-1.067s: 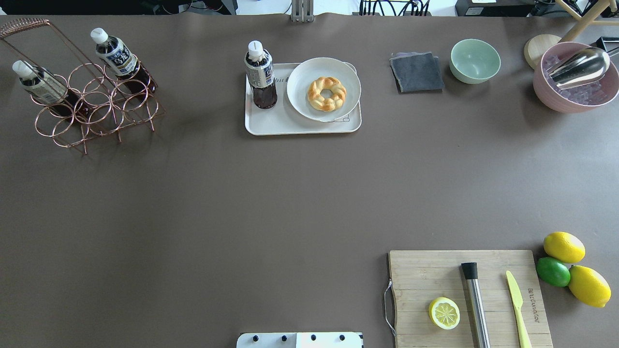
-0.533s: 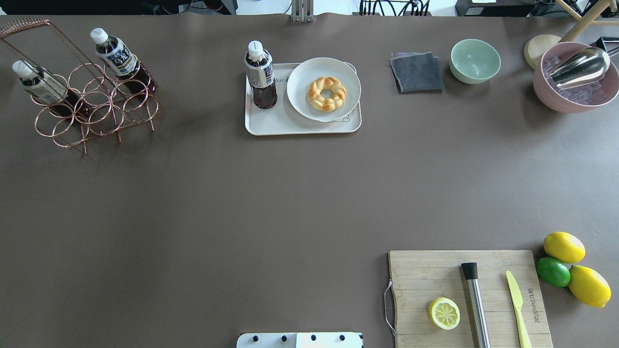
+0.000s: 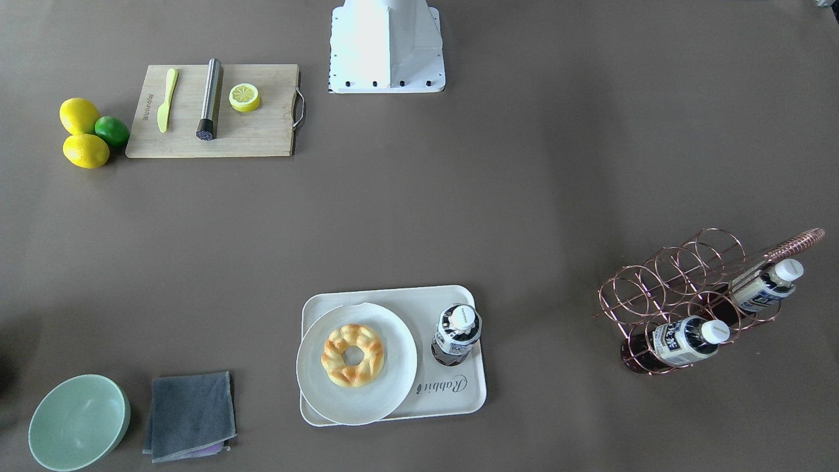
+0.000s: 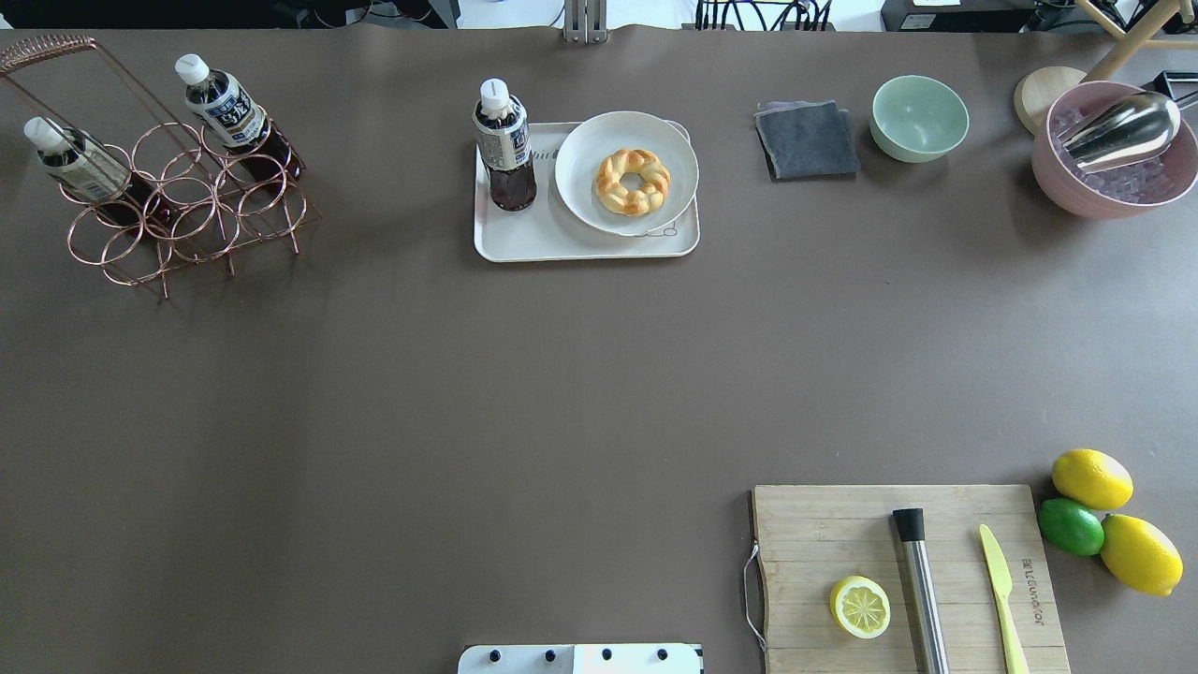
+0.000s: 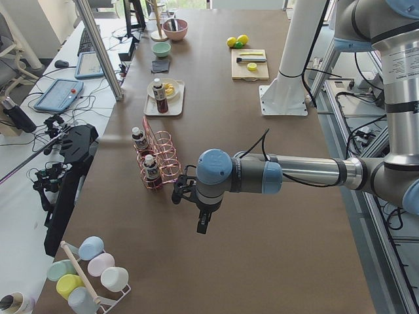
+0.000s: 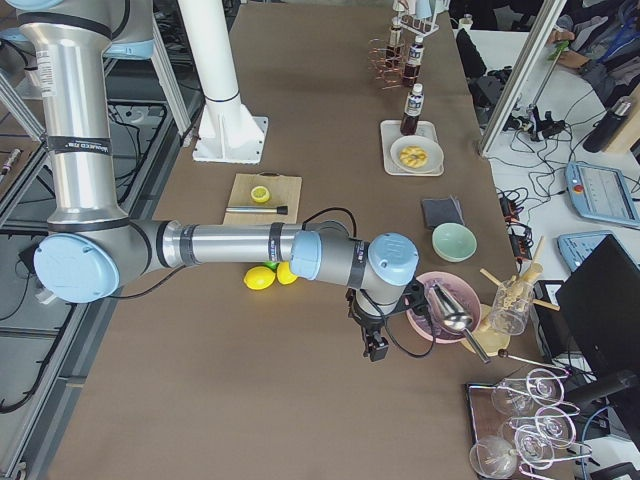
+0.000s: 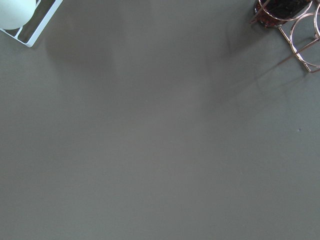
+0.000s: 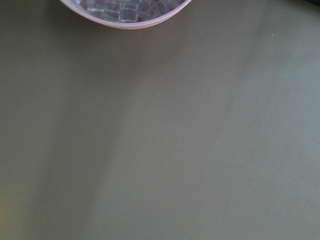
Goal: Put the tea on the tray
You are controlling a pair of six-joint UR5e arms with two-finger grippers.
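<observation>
Tea bottle upright on the Rabbit tray

Front-facing view, lower centre: the tea bottle [image 3: 457, 334] stands on the tray [image 3: 459, 397], beside the plate [image 3: 393, 367]. Left view: left gripper [image 5: 202, 224] hangs mid-frame; right view: right gripper [image 6: 375, 347]; whether either is clenched cannot be told.

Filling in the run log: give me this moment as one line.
tea: upright on tray beside plate | two bottles in rack | left gripper, right gripper: away from tray, state unclear
</observation>
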